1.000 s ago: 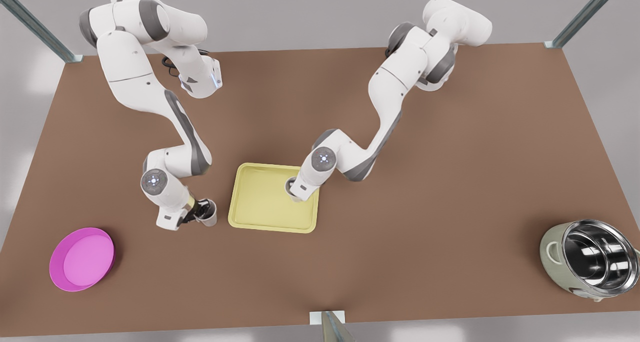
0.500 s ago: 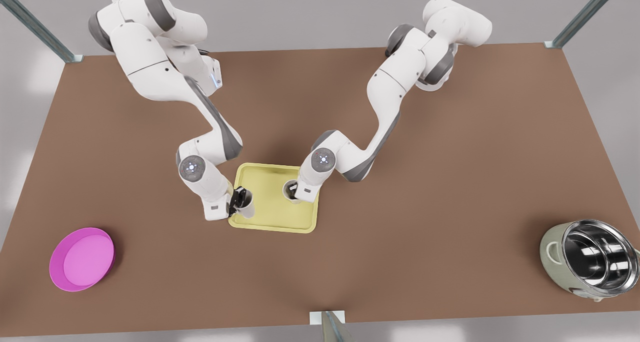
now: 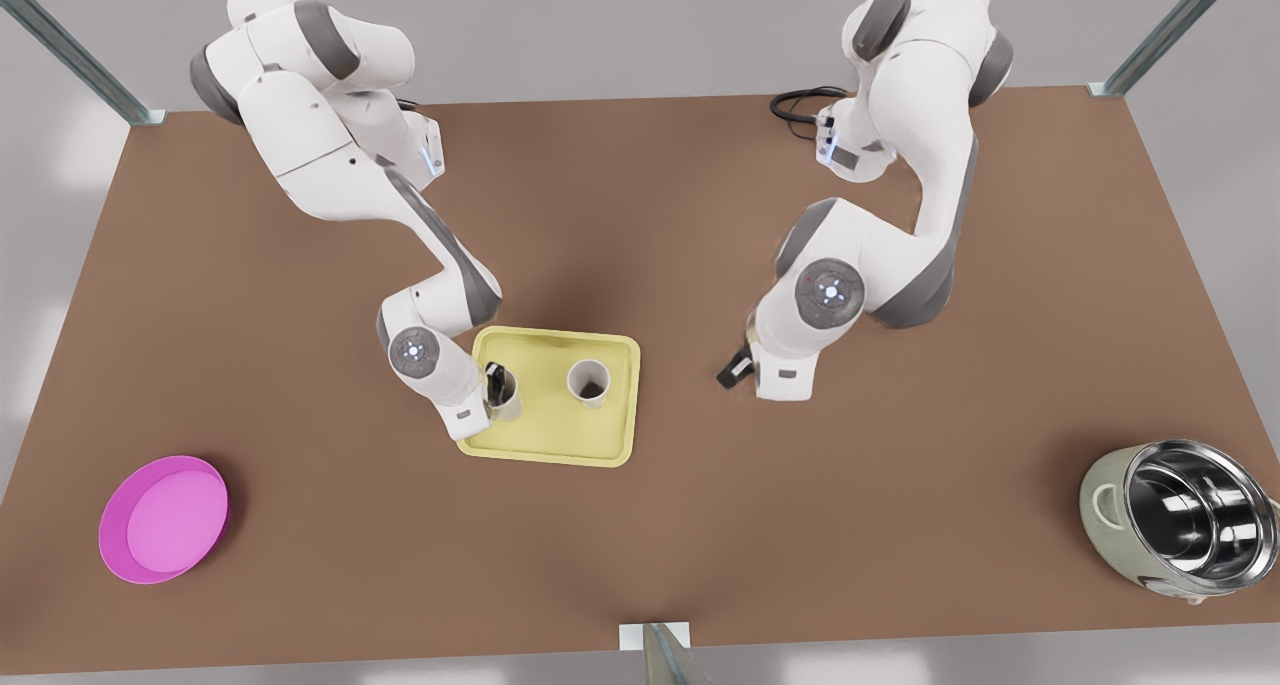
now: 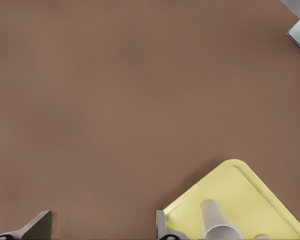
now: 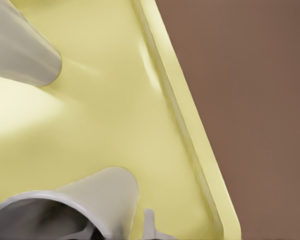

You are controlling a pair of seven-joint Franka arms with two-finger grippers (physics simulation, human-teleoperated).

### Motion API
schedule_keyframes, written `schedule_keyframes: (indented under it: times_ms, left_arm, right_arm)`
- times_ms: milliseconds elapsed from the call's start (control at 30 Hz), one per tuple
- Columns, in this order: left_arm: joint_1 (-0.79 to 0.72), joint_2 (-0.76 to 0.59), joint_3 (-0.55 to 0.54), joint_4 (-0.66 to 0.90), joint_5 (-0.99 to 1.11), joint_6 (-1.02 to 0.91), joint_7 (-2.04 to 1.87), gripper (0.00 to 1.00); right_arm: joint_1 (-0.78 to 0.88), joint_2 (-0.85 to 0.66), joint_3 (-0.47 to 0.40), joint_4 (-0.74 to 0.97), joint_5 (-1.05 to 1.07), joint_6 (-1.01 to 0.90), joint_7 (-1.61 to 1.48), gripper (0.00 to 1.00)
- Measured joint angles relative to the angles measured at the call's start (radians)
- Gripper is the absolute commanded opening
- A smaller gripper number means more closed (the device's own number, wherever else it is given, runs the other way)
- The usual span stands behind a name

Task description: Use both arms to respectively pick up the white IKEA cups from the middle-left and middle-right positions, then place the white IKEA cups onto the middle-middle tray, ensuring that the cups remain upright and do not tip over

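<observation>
Standing upright on the pale yellow flat rectangular tray (image 3: 560,447) are two small white tapered cups. The free cup (image 3: 588,380) is near the tray's middle. The other cup (image 3: 509,398) is by the tray's edge on the front view's left, and the right gripper (image 3: 495,378) stands open around its rim. The left gripper (image 3: 735,370) hangs wide open over the brown table (image 3: 900,545), apart from the tray.

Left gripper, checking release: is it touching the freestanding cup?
Apart. Front view shows the left gripper over bare table, clear of the cup on the tray.
</observation>
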Motion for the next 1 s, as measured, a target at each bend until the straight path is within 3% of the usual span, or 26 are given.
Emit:
schedule_keyframes:
  times_ms: [67,167,233,467,800,1000]
  left_arm:
    - [0.069,-0.131,0.004,-0.089,0.061,-0.108,0.097,1.0]
    - [0.158,-0.355,0.037,-0.393,0.129,-0.129,0.272,1.0]
    - [0.173,-0.405,0.086,-0.392,0.126,-0.14,0.37,1.0]
    - [0.176,-0.344,0.108,-0.345,0.099,-0.165,0.62,1.0]
    - [0.209,-0.327,0.107,-0.329,0.086,-0.175,0.845,1.0]
    - [0.209,-0.327,0.107,-0.33,0.084,-0.177,0.931,1.0]
  right_arm:
    - [0.001,0.002,0.0,0.002,-0.003,0.0,-0.013,1.0]
    - [0.002,0.003,0.0,0.01,-0.007,0.001,-0.028,1.0]
    - [0.0,0.002,0.0,0.013,-0.008,0.001,-0.038,1.0]
    - [-0.004,-0.009,0.002,0.046,-0.003,-0.02,-0.08,1.0]
    - [-0.06,-0.08,-0.006,0.237,0.046,-0.276,-0.098,1.0]
    - [-0.122,-0.229,-0.19,0.248,-0.007,-0.46,0.055,1.0]
